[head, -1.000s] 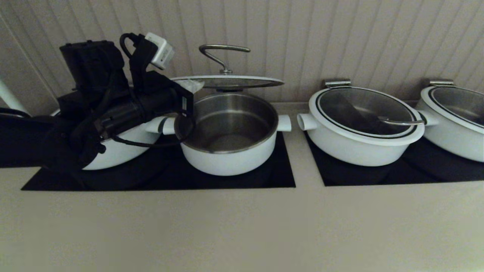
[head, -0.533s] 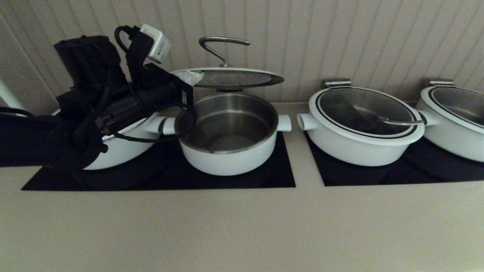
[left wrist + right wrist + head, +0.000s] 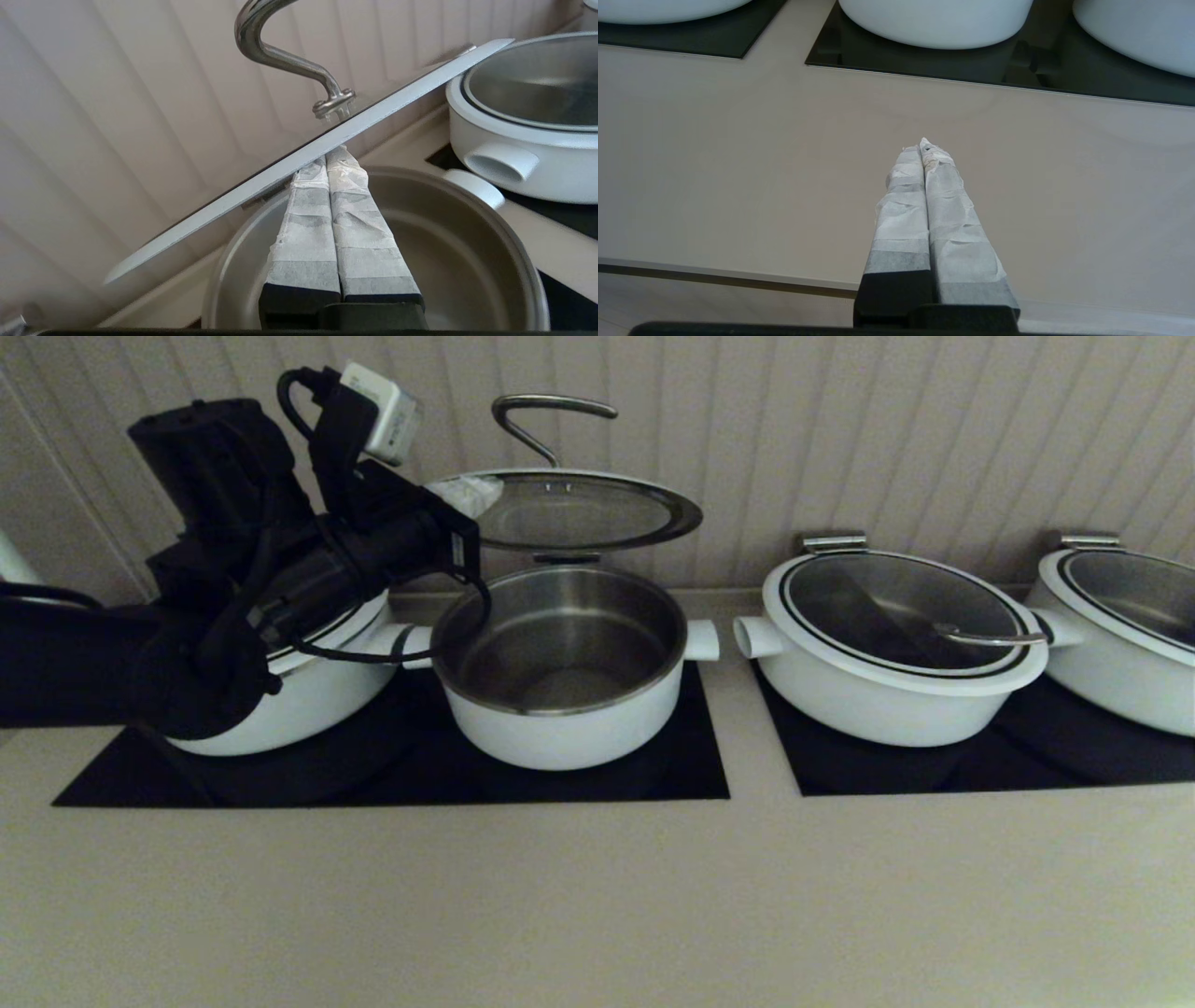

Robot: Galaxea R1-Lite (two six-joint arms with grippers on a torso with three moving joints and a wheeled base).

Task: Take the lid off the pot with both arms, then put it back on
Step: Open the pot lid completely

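The lid [image 3: 579, 513] hangs above the open pot [image 3: 565, 663], tilted so its glass underside faces me, its steel handle [image 3: 551, 415] on top. My left gripper [image 3: 471, 495] is at the lid's left edge. In the left wrist view its taped fingers are pressed together with nothing between them, and my left gripper [image 3: 334, 156] touches the underside of the lid's white rim [image 3: 383, 109], above the pot's steel inside [image 3: 467, 242]. My right gripper [image 3: 923, 145] is shut and empty over the bare counter near its front edge, out of the head view.
A wide white pan with its lid on [image 3: 896, 635] stands right of the pot, another [image 3: 1120, 616] at the far right. A third white pan [image 3: 308, 695] sits behind my left arm. Black cooktops [image 3: 691, 775] lie under them. The ribbed wall is close behind.
My left gripper has moved up and the lid has risen with it, tilting from nearly level to show its underside. The pot has not moved.
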